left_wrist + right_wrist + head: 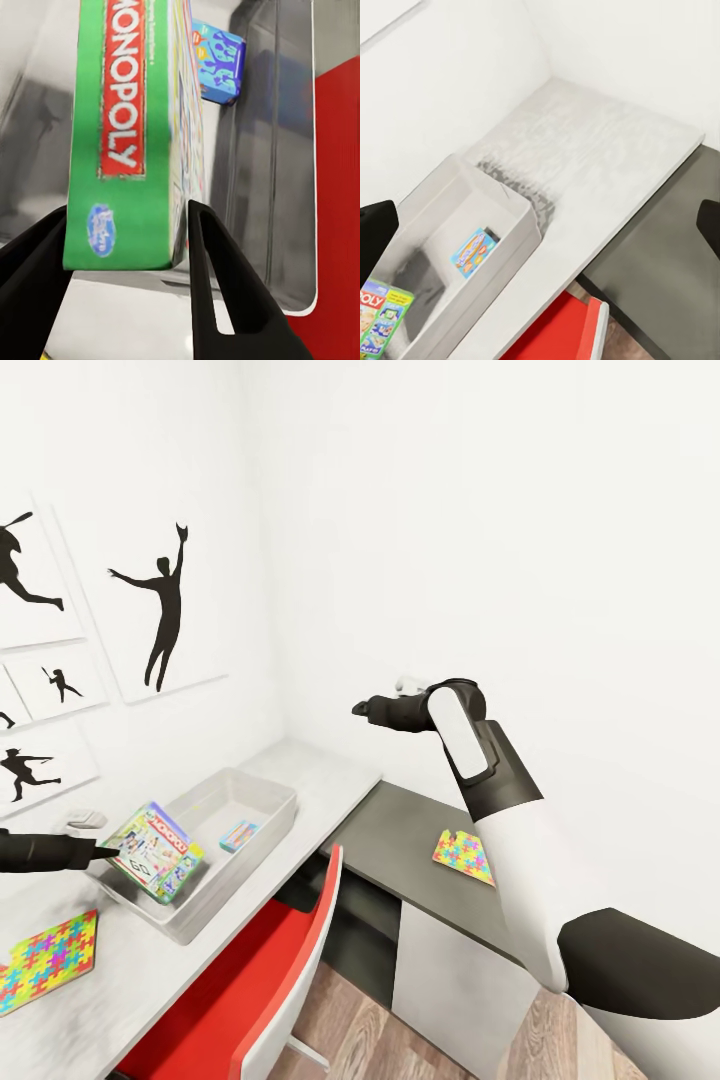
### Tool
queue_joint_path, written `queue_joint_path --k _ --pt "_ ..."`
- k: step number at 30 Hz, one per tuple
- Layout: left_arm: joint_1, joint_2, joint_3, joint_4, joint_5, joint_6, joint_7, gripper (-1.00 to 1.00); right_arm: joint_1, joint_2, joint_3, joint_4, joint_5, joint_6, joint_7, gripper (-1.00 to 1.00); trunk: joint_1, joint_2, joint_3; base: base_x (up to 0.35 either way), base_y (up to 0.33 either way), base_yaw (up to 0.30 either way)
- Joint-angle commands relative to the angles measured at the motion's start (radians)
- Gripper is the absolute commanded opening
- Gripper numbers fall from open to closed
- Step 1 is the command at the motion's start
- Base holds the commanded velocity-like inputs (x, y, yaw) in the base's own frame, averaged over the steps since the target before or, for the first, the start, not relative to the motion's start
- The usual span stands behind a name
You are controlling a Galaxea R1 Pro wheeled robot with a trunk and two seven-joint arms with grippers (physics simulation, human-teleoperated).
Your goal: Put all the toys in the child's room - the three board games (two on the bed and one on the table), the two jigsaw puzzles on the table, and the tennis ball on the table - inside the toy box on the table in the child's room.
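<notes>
I have the left tool point(124, 225) clamped on the Monopoly box point(127, 135) by its thin edge over the toy box point(262, 792) rim; stiff, light cardboard, slick print, likely to pivot.

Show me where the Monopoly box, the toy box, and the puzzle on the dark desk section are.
Monopoly box point(155, 850), head view, middle of its printed top face.
Toy box point(262, 785), head view, far rim of the grey tray.
Jigsaw puzzle point(465, 857), head view, centre of the patterned square.
</notes>
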Motion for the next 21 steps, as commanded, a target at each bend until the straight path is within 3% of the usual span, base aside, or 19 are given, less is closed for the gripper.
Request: queue_joint_path --k 1,7,21 --pt "-0.002 -0.002 0.009 -0.001 -0.009 0.011 -0.022 -1.00 -0.001 0.000 0.001 -0.001 -0.010 0.002 -0.010 1.00 0.000 -0.002 -0.002 0.000 0.000 0.000" --pt "-0.002 -0.005 0.009 -0.001 -0.010 0.033 -0.055 -1.00 -0.001 0.000 0.001 -0.001 -0.010 0.002 -0.010 1.00 0.000 -0.002 -0.002 0.000 0.118 0.000" --pt "-0.002 -0.011 0.009 -0.001 -0.010 0.046 -0.052 -1.00 -0.002 0.000 0.001 0.000 -0.010 0.002 -0.011 1.00 0.000 -0.002 -0.002 0.017 0.035 0.000"
